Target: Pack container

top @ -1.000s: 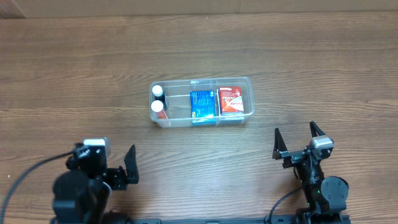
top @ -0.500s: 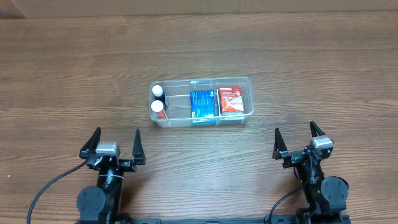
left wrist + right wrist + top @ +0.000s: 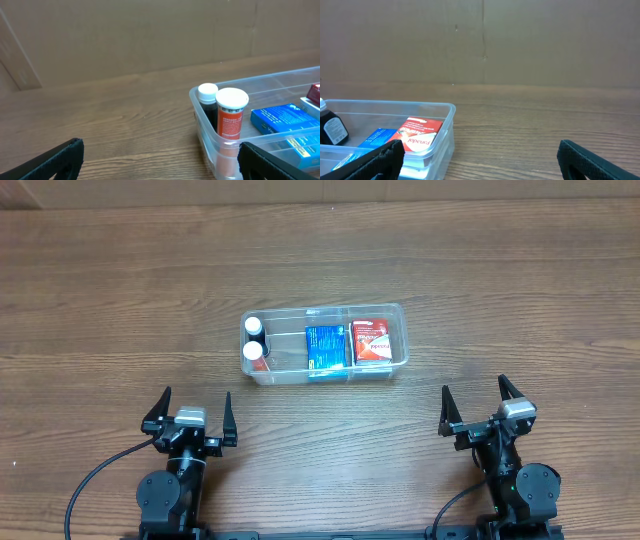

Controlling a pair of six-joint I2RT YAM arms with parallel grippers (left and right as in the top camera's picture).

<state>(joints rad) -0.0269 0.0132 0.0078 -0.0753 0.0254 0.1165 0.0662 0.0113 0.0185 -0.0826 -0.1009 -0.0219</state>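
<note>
The clear plastic container stands mid-table. It holds two white-capped bottles at its left end, a blue box in the middle and a red box at its right. My left gripper is open and empty at the front left, short of the container. My right gripper is open and empty at the front right. The left wrist view shows the container's left end, an orange-labelled bottle and the blue box. The right wrist view shows the container's right end and the red box.
The wooden table runs to a brown board wall at the back. Both arm bases sit at the table's front edge.
My left arm has swung from the far front left to the right and straightened, its open fingers now facing the container. The right arm and the container have not moved.
</note>
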